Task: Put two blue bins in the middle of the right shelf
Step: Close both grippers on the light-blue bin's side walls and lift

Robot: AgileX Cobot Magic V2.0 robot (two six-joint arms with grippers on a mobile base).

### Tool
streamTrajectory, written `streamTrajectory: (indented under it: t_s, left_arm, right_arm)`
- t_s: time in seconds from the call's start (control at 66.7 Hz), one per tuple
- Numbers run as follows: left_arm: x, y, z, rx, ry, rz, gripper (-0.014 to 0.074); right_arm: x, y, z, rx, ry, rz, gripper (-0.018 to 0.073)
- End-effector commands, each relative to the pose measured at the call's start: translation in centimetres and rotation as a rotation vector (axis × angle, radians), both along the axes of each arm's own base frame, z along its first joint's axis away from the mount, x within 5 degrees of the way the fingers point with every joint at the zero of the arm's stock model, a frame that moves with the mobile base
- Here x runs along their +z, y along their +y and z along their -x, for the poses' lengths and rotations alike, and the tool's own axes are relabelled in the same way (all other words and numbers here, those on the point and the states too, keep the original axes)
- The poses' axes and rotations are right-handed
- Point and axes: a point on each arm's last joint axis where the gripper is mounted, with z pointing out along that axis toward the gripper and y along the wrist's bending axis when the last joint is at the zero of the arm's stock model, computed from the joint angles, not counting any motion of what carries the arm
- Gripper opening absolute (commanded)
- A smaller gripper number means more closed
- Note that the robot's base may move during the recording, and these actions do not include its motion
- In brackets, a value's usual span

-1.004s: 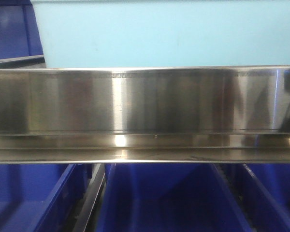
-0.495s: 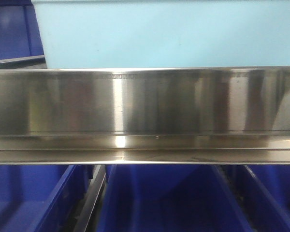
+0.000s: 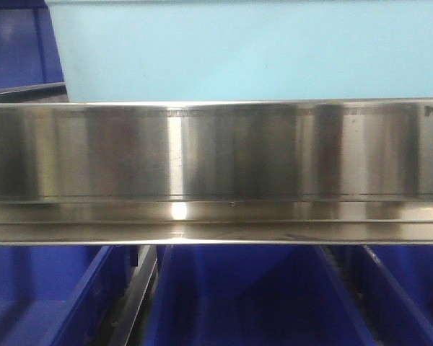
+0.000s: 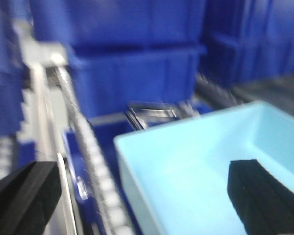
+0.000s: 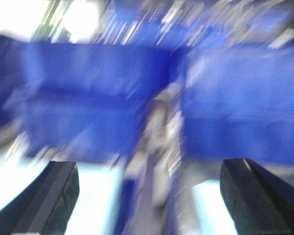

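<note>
a tub (image 3: 245,50) sits above the shelf rail (image 3: 216,151), bins (image 3: 238,295) side by side below.

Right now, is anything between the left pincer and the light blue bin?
Nothing visible is. The left pincer is open and straddles a wall of the light blue bin, with only air between them.

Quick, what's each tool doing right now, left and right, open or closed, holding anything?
Left tool: open wide, one finger over the light blue bin, gripping nothing.
Right tool: open, nothing between its fingers, though the view is blurred.
</note>
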Motion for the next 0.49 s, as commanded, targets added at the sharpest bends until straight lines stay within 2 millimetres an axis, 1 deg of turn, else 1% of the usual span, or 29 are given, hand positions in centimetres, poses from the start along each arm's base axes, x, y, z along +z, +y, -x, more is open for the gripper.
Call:
streamTrajectory:
  t_s: [0.0,0.105,0.135,0.15,0.195,0.27,0.285,0.315,0.345,0.42,0.48]
  left_arm:
    - [0.5,-1.3,-1.6,-0.01,0.067,-0.044,0.0601]
    - [0.2,-2.9,-4.1,-0.007,0.175,-0.111,0.0601]
    - [0.1,-3.2,-4.6,-0.006,0.198,-0.125,0.0601]
    - [0.3,-3.4,-4.8,-0.003,0.211,-0.127,0.0601]
    - [0.0,-3.9,-5.7,0.014,0.267,-0.126,0.0601]
    - [-0.4,-4.7,-7.1,0.049,0.359,-0.142,0.0599]
    - [-0.4,-4.8,-7.2,0.059,0.378,-0.147,0.0599]
    - [-0.9,-5.2,-8.1,0.078,0.424,-0.172,0.0599]
    - [-1.0,-5.4,-8.5,0.094,0.46,-0.185,0.0599]
    - [-2.2,-6.3,-10.1,0.116,0.551,-0.238,0.0599]
    - [-2.6,-7.1,-11.3,0.124,0.577,-0.247,0.0599]
  right_arm:
    - [0.8,1.3,-2.1,0.058,0.13,0.047,0.0489]
    - [1.6,2.8,-5.3,0.096,0.28,0.086,0.0489]
    - [1.7,3.1,-6.1,0.098,0.315,0.095,0.0489]
    - [1.5,3.3,-6.8,0.098,0.344,0.102,0.0489]
    - [1.6,3.6,-7.9,0.096,0.407,0.123,0.0489]
    - [1.3,4.2,-10.0,0.096,0.527,0.152,0.0489]
    - [1.0,4.4,-10.7,0.096,0.556,0.159,0.0489]
    - [0.9,4.7,-11.6,0.096,0.601,0.17,0.0493]
    - [0.6,5.0,-12.5,0.096,0.637,0.179,0.0504]
    - [0.1,5.5,-14.4,0.082,0.673,0.162,0.0561]
    - [-0.8,5.7,-15.7,0.062,0.709,0.145,0.0559]
